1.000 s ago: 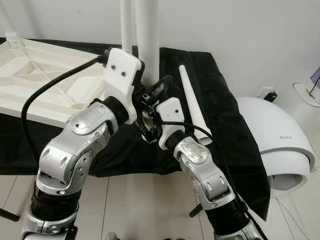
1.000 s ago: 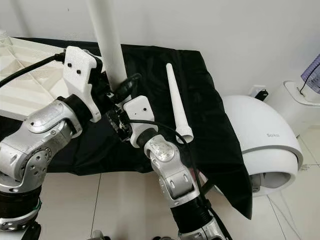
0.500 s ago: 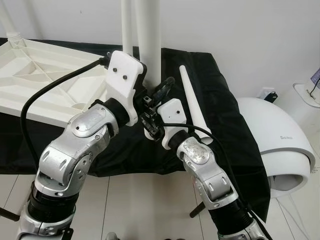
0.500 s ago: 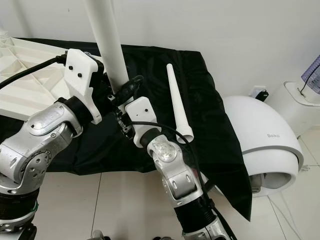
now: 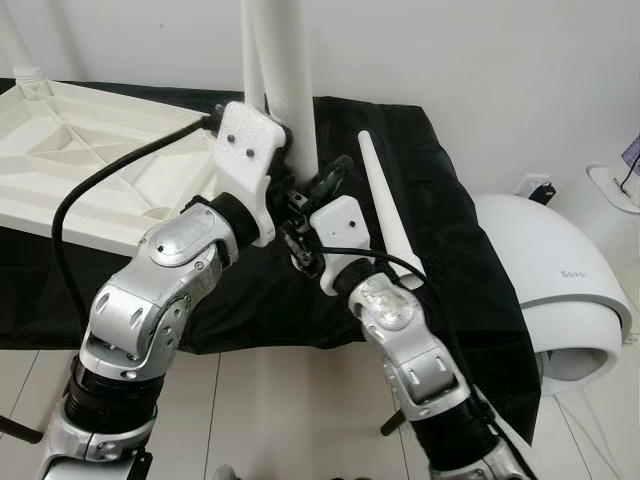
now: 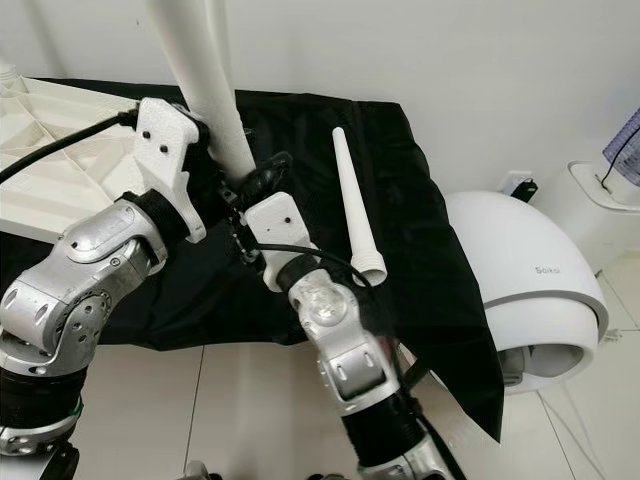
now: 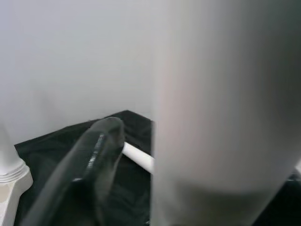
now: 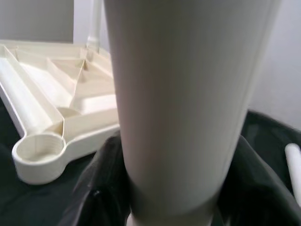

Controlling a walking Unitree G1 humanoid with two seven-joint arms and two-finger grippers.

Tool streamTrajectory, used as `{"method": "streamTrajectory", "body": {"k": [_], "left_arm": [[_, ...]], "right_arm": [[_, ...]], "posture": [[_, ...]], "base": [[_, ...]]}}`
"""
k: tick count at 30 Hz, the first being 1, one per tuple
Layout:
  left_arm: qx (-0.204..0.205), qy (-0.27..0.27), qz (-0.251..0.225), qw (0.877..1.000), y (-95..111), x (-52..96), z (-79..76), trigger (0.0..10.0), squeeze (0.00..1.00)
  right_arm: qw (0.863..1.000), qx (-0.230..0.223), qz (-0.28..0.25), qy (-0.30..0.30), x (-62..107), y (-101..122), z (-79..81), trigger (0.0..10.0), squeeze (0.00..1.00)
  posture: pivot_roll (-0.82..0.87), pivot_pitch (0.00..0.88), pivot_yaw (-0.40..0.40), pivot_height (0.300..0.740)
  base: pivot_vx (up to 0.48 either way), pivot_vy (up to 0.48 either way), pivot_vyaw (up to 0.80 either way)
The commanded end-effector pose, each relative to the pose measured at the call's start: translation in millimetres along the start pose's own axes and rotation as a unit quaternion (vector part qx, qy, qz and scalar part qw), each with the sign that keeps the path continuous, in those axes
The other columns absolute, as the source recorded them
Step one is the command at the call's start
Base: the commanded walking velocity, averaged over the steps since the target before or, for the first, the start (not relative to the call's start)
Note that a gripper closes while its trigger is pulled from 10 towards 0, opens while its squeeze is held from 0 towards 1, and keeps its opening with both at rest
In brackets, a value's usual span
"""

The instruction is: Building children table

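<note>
We see both arms meeting at centre frame around one tall white table leg (image 5: pixel 290 90), which stands nearly upright, leaning slightly to upper left, and runs out of the top of the picture. The right pincer (image 5: pixel 318 185) is clamped on its lower end; in the right wrist view the leg (image 8: pixel 183 103) sits between two black fingers (image 8: pixel 101 188), one on each side. The left pincer (image 6: pixel 215 165) is pressed against the same leg from the left, with its dark fingertips showing just right of the leg, and in the left wrist view we make out just one blurred black finger (image 7: pixel 89 160) beside the leg; we cannot tell whether that pincer grips or merely rests there.

The upturned white tabletop (image 5: pixel 90 150) lies at upper left on the bench, its ribbed underside facing up. A round threaded socket (image 8: pixel 37 150) at its near corner stands open with nothing in it. One leg (image 5: pixel 12 45) already rises from its far corner, cut off by the top edge.

A second loose leg (image 5: pixel 385 215) lies on the black cloth (image 5: pixel 450 230) just right of the pincers, thin end away from us, threaded end toward us. The cloth drapes over the bench's right edge and hangs toward the tiled floor (image 5: pixel 290 400). A white domed appliance (image 5: pixel 555 280) sits on the floor to the right, near the cloth's hanging corner. Behind the held leg another white leg (image 5: pixel 252 60) is mostly hidden.
</note>
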State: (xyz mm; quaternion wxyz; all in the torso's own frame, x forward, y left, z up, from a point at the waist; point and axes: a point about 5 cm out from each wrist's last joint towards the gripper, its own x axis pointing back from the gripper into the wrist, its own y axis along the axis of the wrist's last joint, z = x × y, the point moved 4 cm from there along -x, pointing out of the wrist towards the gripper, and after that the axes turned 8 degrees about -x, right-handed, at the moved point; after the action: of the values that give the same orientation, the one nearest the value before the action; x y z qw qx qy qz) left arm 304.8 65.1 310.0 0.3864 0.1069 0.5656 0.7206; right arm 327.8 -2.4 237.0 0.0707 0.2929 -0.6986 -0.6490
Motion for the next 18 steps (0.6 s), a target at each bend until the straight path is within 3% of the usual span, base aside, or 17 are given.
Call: {"method": "streamTrajectory", "body": {"k": [1, 4, 5, 7, 8, 15, 17, 18], "left_arm": [[0.036, -0.070, -0.020, 0.997, 6, 4.1, -22.5, 10.0, 0.00], [0.057, -0.105, -0.035, 0.992, 11, 10.0, -30.7, 10.0, 0.00], [0.072, -0.112, -0.039, 0.990, 13, 12.5, -31.7, 10.0, 0.00], [0.079, -0.115, -0.042, 0.989, 13, 13.6, -31.8, 10.0, 0.00], [0.092, -0.118, -0.050, 0.987, 16, 16.4, -30.6, 10.0, 0.00], [0.180, -0.086, -0.119, 0.973, 35, 35.6, -2.2, 10.0, 0.00], [0.191, -0.041, -0.109, 0.975, 27, 39.2, 13.0, 10.0, 0.00], [0.191, -0.041, -0.109, 0.975, 27, 39.2, 13.0, 10.0, 0.00]], "right_arm": [[0.999, -0.018, 0.018, -0.038, -4.7, -4, -9.8, 0.0, 0.00], [0.998, -0.029, 0.030, -0.053, -6.2, -9, -14.5, 0.0, 0.00], [0.997, -0.034, 0.038, -0.060, -6.7, -11, -17.8, 4.2, 0.00], [0.996, -0.037, 0.042, -0.064, -6.9, -13, -19.8, 4.2, 0.00], [0.996, -0.041, 0.047, -0.070, -7.1, -14, -23.8, 10.0, 0.00], [0.986, -0.075, 0.069, -0.135, 0.4, -23, -60.8, 10.0, 0.00], [0.983, -0.085, 0.062, -0.151, 5.3, -22, -71.0, 10.0, 0.00], [0.983, -0.085, 0.062, -0.151, 5.3, -22, -71.0, 10.0, 0.00]], "posture": [[0.09, 0.078, -0.027, 0.740], [0.09, 0.079, -0.027, 0.740], [0.09, 0.079, -0.027, 0.740], [0.09, 0.079, -0.027, 0.740], [0.09, 0.079, -0.028, 0.740], [0.10, 0.078, -0.034, 0.740], [0.10, 0.079, -0.035, 0.740], [0.10, 0.079, -0.035, 0.740]], "base": [[0.000, 0.000, 0.00], [0.000, 0.000, 0.00], [0.000, 0.000, 0.00], [0.000, 0.000, 0.00], [0.000, 0.000, 0.00], [0.000, 0.000, 0.00], [0.000, 0.000, 0.00], [0.000, 0.000, 0.00]]}}
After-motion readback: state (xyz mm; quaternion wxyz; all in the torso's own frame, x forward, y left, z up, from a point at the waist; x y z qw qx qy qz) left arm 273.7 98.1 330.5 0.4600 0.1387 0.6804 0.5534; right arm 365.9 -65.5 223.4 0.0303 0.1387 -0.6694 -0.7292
